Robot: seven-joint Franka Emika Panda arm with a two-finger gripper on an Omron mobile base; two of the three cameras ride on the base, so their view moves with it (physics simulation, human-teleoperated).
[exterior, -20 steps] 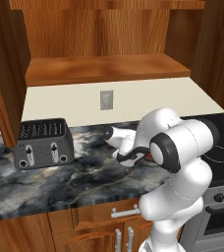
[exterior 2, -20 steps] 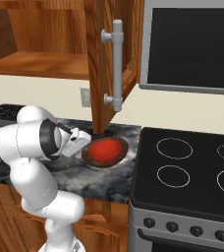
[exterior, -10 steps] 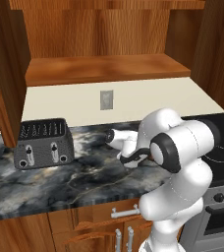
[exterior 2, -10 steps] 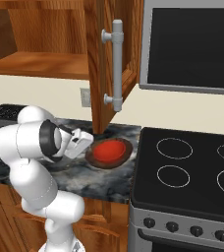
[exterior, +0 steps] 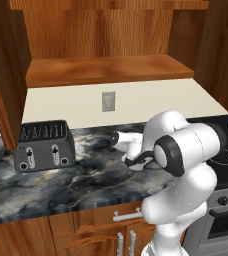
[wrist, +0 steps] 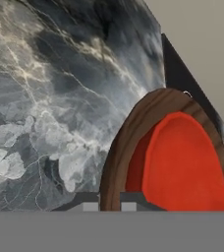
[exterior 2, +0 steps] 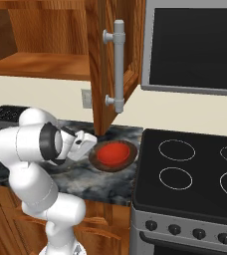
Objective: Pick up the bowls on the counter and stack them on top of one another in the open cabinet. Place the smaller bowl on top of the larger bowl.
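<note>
Red bowl (exterior 2: 113,153) already nested in the brown bowl (exterior 2: 129,152) on the counter (exterior: 86,175) beside the stove (exterior 2: 195,174), gripper (wrist: 109,201) clenched on the brown rim, stack not yet in the cabinet (exterior: 106,70).

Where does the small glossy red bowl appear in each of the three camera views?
Left base view: I cannot find it; the white arm covers that part of the counter.
Right base view: small glossy red bowl at centre, inside the wide dark brown wooden bowl.
Hand view: lower right, inside the brown rim.
Shared landmark: the dark marble counter.
</note>
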